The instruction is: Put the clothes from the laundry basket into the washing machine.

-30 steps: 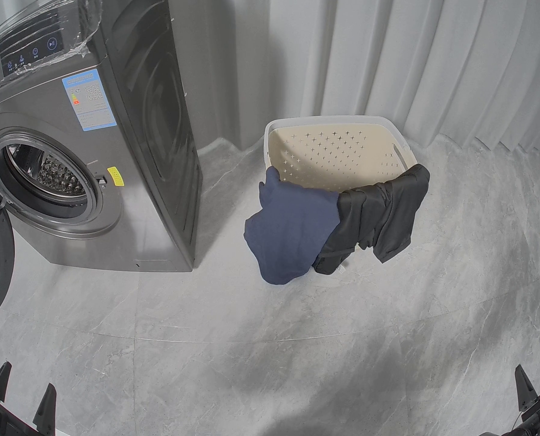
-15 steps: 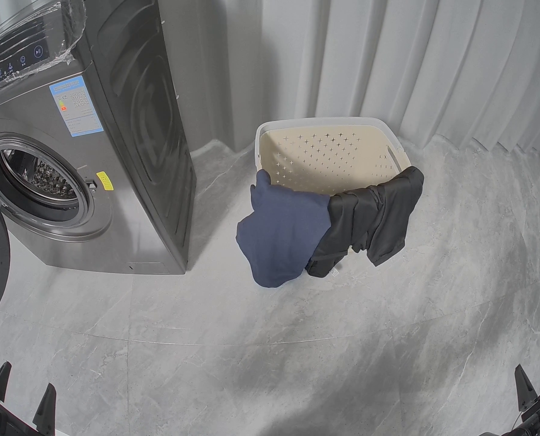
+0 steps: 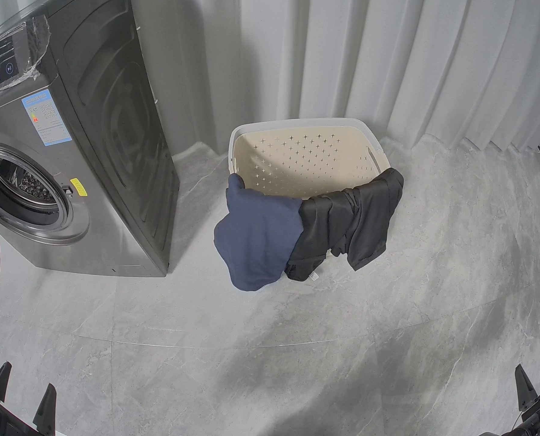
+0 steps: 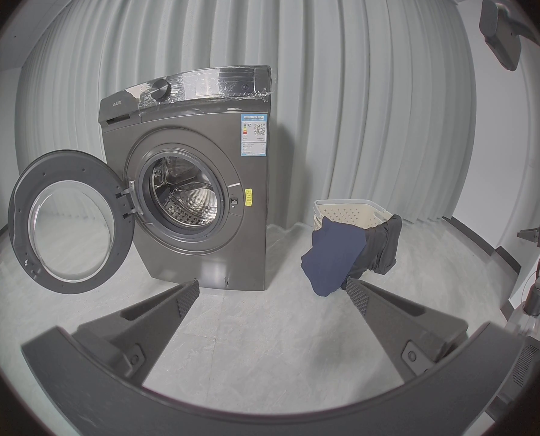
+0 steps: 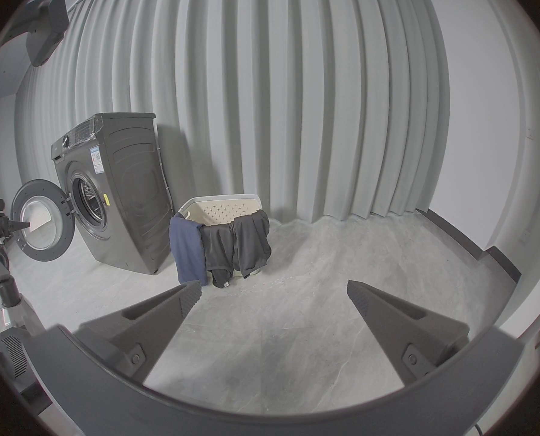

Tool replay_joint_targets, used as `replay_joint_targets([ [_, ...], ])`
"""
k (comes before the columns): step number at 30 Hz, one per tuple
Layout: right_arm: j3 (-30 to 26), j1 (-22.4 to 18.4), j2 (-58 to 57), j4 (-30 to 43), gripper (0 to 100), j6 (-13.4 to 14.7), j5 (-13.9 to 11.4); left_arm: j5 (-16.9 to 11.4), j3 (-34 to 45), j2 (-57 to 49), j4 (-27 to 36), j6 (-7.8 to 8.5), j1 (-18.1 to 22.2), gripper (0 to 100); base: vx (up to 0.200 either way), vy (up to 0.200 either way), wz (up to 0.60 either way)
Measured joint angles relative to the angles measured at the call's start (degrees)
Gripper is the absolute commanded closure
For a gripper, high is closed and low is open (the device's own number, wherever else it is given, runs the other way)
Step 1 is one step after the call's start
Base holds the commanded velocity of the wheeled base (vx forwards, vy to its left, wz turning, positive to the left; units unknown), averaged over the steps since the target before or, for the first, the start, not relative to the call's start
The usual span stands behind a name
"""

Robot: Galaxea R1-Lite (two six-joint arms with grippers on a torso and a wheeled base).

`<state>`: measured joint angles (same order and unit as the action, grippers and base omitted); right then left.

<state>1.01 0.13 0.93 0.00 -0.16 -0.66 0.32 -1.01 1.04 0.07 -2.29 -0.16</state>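
A cream laundry basket stands on the floor by the curtain. A navy garment and a dark grey garment hang over its near rim. To its left stands the grey washing machine with its round door swung open and the drum showing. My left gripper is open at the near left, far from the basket. Low at the near right, my right gripper is open with nothing in it. The basket and both garments also show in the right wrist view.
White pleated curtains run along the back wall. Grey marble floor spreads between me and the basket. A dark baseboard lines the right wall.
The whole head view has shifted: machine and basket now sit further left in the picture, so the camera has turned. Both grippers hold the same place in the frame.
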Motion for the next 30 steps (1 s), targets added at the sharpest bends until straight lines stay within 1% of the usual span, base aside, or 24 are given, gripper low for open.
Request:
replay_joint_targets([
  [10,0.0,0.0,0.0,0.0,0,0.0,-0.02,0.01,0.0,-0.02,0.02,-0.05,0.0,0,0.2,0.0,0.0],
  [16,0.0,-0.02,0.0,0.0,0,0.02,-0.02,0.01,0.0,0.0,0.02,-0.02,-0.05,0,0.0,0.0,0.0],
  [28,0.0,0.0,0.0,0.0,0,0.0,-0.02,0.01,0.0,0.0,0.0,0.02,0.0,0,0.0,-0.2,0.0],
  [30,0.0,0.0,0.0,0.0,0,0.0,-0.02,0.0,0.0,0.0,0.02,0.02,0.0,0,0.0,0.0,0.0],
])
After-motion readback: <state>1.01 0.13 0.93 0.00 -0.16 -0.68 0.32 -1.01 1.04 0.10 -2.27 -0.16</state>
